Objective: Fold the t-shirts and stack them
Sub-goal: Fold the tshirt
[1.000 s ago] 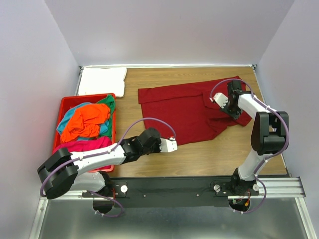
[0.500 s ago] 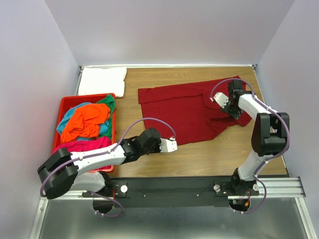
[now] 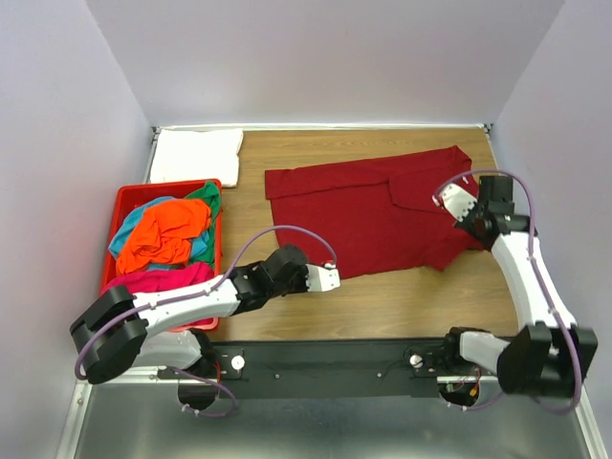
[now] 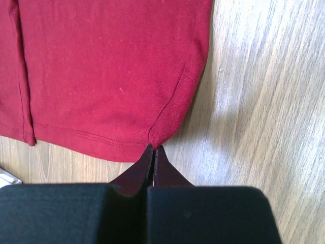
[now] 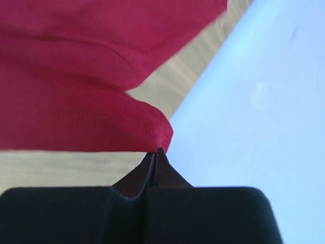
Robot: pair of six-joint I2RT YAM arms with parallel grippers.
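Note:
A dark red t-shirt (image 3: 368, 215) lies spread across the middle of the wooden table. My left gripper (image 3: 335, 278) is shut on its near hem corner, and the left wrist view shows the cloth (image 4: 111, 71) pinched at the tips of the gripper (image 4: 154, 148). My right gripper (image 3: 446, 199) is shut on the shirt's right edge. In the right wrist view a fold of red cloth (image 5: 76, 76) hangs from the right gripper (image 5: 155, 151), lifted off the wood. A folded white t-shirt (image 3: 196, 155) lies at the back left.
A red bin (image 3: 124, 206) stands at the left, holding crumpled orange (image 3: 167, 229), green (image 3: 206, 196), teal and magenta (image 3: 163, 279) shirts. Pale walls close in on the left, back and right. The black rail (image 3: 335, 363) runs along the near edge.
My right gripper has shut on the shirt's right edge. It moved right and towards me as its arm swung back, drawing the cloth outward. The left arm has not moved.

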